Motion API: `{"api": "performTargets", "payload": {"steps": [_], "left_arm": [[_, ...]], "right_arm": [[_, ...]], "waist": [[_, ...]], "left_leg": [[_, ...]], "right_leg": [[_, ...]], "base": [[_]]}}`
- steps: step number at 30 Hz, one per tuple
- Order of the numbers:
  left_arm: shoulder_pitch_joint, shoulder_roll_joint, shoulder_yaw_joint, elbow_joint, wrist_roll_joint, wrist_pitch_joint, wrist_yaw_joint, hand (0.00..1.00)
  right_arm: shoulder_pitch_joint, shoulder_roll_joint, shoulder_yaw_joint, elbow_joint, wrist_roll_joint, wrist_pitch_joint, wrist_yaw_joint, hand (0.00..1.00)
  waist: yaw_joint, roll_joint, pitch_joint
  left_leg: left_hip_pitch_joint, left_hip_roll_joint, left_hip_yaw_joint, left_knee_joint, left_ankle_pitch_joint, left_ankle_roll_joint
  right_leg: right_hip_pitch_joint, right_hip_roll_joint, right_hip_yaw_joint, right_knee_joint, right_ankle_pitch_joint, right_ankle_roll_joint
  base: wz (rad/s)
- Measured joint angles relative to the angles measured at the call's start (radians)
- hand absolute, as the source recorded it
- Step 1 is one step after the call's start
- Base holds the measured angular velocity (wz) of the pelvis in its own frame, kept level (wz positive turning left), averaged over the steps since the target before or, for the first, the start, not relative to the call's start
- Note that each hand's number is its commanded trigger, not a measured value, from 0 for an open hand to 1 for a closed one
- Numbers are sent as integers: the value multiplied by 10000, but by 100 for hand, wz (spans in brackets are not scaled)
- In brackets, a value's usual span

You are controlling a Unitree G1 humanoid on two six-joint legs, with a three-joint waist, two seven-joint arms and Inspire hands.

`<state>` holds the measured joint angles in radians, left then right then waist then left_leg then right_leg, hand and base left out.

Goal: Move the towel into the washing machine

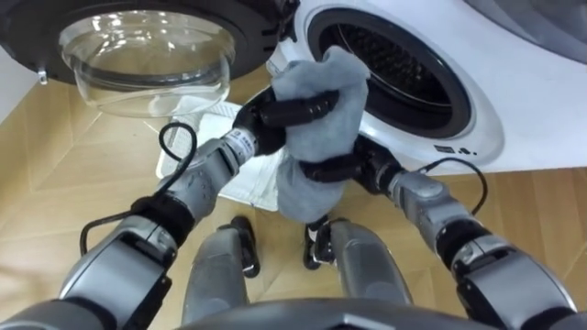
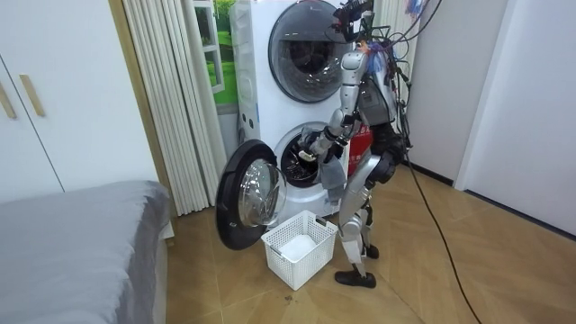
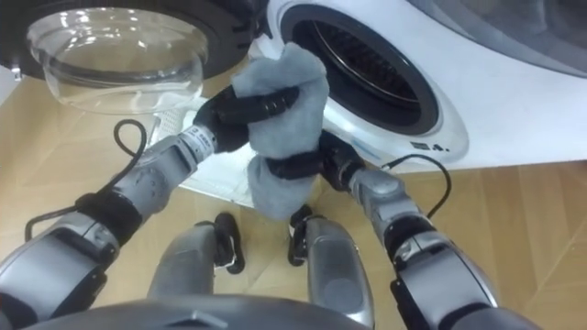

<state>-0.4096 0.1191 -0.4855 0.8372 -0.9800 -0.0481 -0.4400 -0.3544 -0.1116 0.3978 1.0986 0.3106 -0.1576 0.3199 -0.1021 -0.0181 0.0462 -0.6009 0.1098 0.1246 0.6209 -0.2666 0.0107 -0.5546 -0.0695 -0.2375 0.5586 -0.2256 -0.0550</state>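
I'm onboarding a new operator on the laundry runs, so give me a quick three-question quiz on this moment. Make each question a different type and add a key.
1. True or false: the washing machine's door is shut.
2. What holds the grey towel? A: the left hand alone. B: the right hand alone. C: both hands.
3. Fill in: beside the robot's feet stands a white ____.
Key: 1 false, the door hangs open. 2 C, both hands curl round the towel. 3 basket.
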Motion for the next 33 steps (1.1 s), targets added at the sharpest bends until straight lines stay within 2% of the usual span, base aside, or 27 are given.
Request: {"api": "performTargets", "payload": {"steps": [5,9,11,13,14,16,19,23,25,27,30,33], "left_arm": [[0,-27,71,-135,0,14,81,0],[5,-307,147,-139,-2,15,121,0],[30,-464,158,-140,-4,15,110,0],[316,-512,220,18,-380,15,-29,0],[442,-466,222,53,-571,16,-34,0],[879,-394,491,155,-1127,11,-30,0],[1350,-239,1019,807,-1141,-12,337,0],[2066,13,1668,922,-612,-34,1229,0],[2206,137,1775,1066,4,-69,1601,0],[2365,215,1870,1179,1046,-58,2114,0],[2456,98,1870,1283,1666,-51,2568,0],[2540,86,1869,1281,1822,-53,2936,0]], "right_arm": [[142,69,-301,23,1,-189,-24,100],[311,62,-610,160,2,-158,-331,100],[338,70,-694,382,10,32,-412,100],[482,47,-667,499,41,279,-466,100],[547,39,-635,526,78,302,-476,100],[721,-75,-570,644,171,670,-526,100],[797,-177,-810,920,366,944,-657,100],[839,-329,-1085,1139,1387,953,-840,100],[812,-461,-1091,1155,1840,993,-884,100],[788,-605,-1159,1303,2326,1131,-891,100],[765,-798,-1166,1539,3215,1315,-886,100],[685,-851,-1370,1663,3781,1370,-880,100]], "waist": [[-12,1,0],[251,63,-33],[454,80,-37],[646,80,-37],[709,82,-38],[905,151,-12],[1232,184,-1],[1635,260,40],[1704,355,43],[1771,380,41],[1894,378,41],[1886,376,42]], "left_leg": [[-2,-10,-43,-41,86,-3],[10,-14,-39,-74,95,-19],[38,-30,-8,-121,102,-27],[183,-93,110,-234,126,-54],[222,-115,115,-265,141,-68],[233,-159,94,-392,199,-98],[206,-187,123,-495,237,-112],[121,-208,117,-515,252,-109],[-17,-236,18,-493,269,-90],[-46,-376,-17,-528,325,-59],[-25,-547,-3,-591,355,-5],[-70,-592,62,-657,393,57]], "right_leg": [[38,-6,-65,-53,34,-54],[38,11,-63,-81,36,-60],[38,1,-55,-56,36,-60],[66,6,48,-61,37,-60],[75,12,90,-74,36,-60],[65,-11,68,-201,32,-67],[-35,-26,90,-213,22,-83],[-108,-51,54,-211,0,-81],[-150,-102,-97,-200,-15,-79],[-218,-268,-151,-22,-124,-20],[-299,-430,-115,162,-228,43],[-407,-528,-109,206,-230,44]], "base": [[2],[0],[-2],[-10],[-10],[2],[1],[5],[19],[22],[8],[0]]}}
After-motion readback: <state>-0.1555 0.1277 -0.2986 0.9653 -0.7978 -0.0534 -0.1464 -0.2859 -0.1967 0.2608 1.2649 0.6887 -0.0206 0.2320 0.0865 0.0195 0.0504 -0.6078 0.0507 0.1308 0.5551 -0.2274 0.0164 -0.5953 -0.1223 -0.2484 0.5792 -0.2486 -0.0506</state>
